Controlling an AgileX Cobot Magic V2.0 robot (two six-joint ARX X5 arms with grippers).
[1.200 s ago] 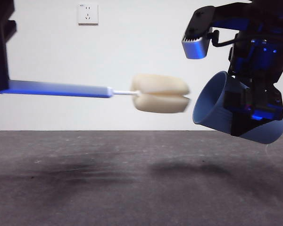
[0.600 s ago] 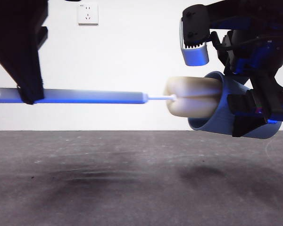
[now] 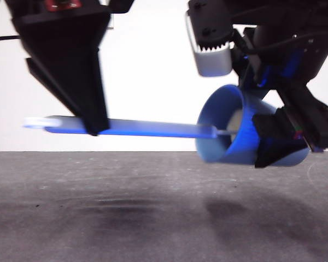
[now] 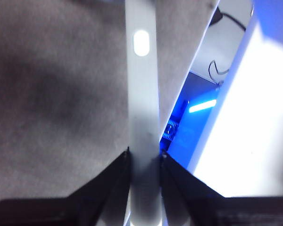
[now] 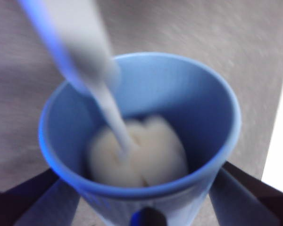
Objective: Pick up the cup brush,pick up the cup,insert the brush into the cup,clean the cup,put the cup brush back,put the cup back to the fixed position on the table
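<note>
Cup brush inside tilted cup

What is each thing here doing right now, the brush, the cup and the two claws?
Brush: held level in the air, sponge head deep inside the cup.
Cup: held above the table, tipped on its side, mouth toward the brush.
Left end effector: shut on the brush handle.
Right end effector: shut on the cup.

Left tool moved further in, pushing the cup brush along: sponge head, outside the cup a second ago, now sits deep inside. Right tool tipped cup's mouth lower.
</note>
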